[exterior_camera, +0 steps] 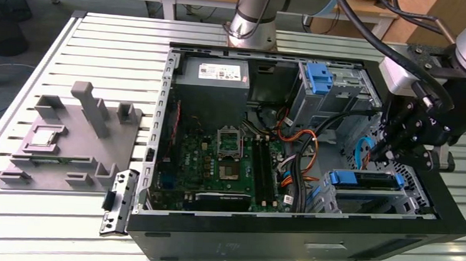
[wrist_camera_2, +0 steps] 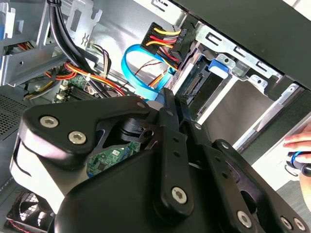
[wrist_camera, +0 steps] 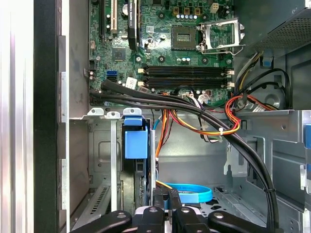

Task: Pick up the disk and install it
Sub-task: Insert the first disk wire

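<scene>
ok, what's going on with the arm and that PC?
The arm's gripper is down inside the open computer case, over the drive cage at the exterior view's right. The disk, with its blue bracket, sits in that cage, and the gripper looks to be apart from it, holding the end of a blue cable. In the first wrist view, the blue cable loops right beside the gripper.

Counted one open computer case [exterior_camera: 291, 242] in the exterior view, holding one motherboard [exterior_camera: 208, 165] and one grey power supply box [exterior_camera: 212, 76]. Found two blue brackets [exterior_camera: 318, 78], one bare toward the exterior view's upper right, the other on the single disk [exterior_camera: 364, 182] at lower right. Noted one gripper [exterior_camera: 383, 153], one grey fixture plate [exterior_camera: 67, 141] at the exterior view's left, and one black panel strip [exterior_camera: 118, 201]. Tallied one blue flat cable [wrist_camera: 192, 195], one processor socket [wrist_camera: 218, 33] and two memory slots [wrist_camera: 184, 77] in the first wrist view.
</scene>
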{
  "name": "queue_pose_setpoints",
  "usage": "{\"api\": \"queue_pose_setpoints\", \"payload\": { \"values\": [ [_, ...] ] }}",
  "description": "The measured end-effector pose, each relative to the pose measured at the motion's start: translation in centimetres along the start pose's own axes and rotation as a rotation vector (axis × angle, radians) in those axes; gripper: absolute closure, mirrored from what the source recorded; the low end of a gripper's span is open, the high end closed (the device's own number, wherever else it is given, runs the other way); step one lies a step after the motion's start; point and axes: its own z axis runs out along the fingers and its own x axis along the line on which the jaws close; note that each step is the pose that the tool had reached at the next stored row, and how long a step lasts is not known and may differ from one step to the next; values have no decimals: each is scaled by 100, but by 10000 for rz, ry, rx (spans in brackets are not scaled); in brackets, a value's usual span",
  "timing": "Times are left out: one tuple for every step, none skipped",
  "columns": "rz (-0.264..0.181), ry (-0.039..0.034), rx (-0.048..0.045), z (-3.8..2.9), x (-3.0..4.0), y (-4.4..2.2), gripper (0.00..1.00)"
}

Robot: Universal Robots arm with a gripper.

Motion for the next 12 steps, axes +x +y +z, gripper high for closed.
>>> {"api": "queue_pose_setpoints", "payload": {
  "values": [
    [-2, -1, 12, 0, 5, 5, 84],
    [-4, 0, 29, -1, 12, 12, 84],
    [-8, 2, 51, -2, 22, 20, 84],
    [-12, 0, 72, -1, 31, 26, 84],
    [-14, -2, 97, 1, 37, 31, 84],
    [-17, -2, 123, 5, 42, 34, 84],
    [-19, -3, 154, 10, 49, 38, 84],
    [-21, -1, 184, 15, 60, 40, 84],
    [-25, -2, 216, 21, 72, 42, 84],
    [-28, -3, 251, 27, 86, 46, 84],
    [-30, -4, 283, 34, 99, 50, 84],
    [-32, -5, 315, 40, 110, 55, 84]
  ]
}}
